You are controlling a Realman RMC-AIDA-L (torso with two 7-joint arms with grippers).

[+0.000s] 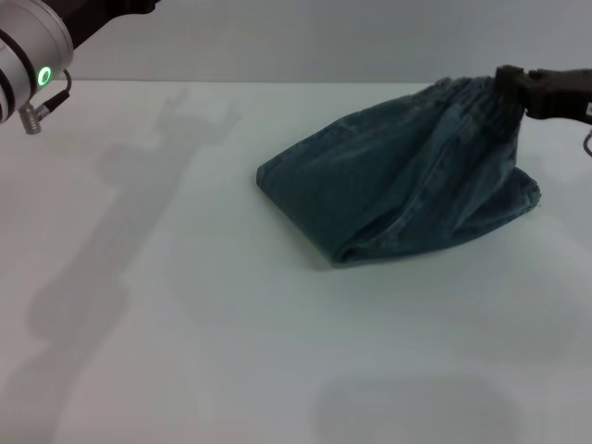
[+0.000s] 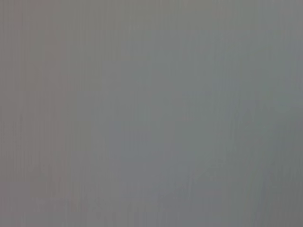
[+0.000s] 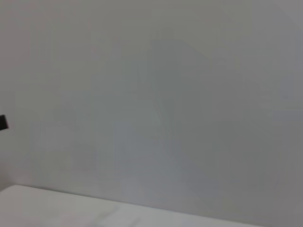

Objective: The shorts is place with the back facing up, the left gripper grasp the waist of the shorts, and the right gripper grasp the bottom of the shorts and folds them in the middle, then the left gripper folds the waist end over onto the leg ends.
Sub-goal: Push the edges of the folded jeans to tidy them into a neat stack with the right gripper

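Note:
The blue denim shorts [image 1: 398,185] lie bunched and folded on the white table [image 1: 185,324], right of centre. Their gathered, ruffled edge [image 1: 467,97] is pulled up off the table at the far right. My right gripper [image 1: 509,88] comes in from the right edge with its black jaws shut on that raised edge. The fold of the shorts [image 1: 296,208] rests on the table toward the left. Of my left arm only the silver wrist with its green light [image 1: 42,76] shows, at the top left, high and far from the shorts. Neither wrist view shows the shorts.
The table's far edge runs along the top of the head view against a pale wall. The left arm casts a shadow [image 1: 120,213] on the table's left half. In the right wrist view only a wall and a strip of table [image 3: 71,208] appear.

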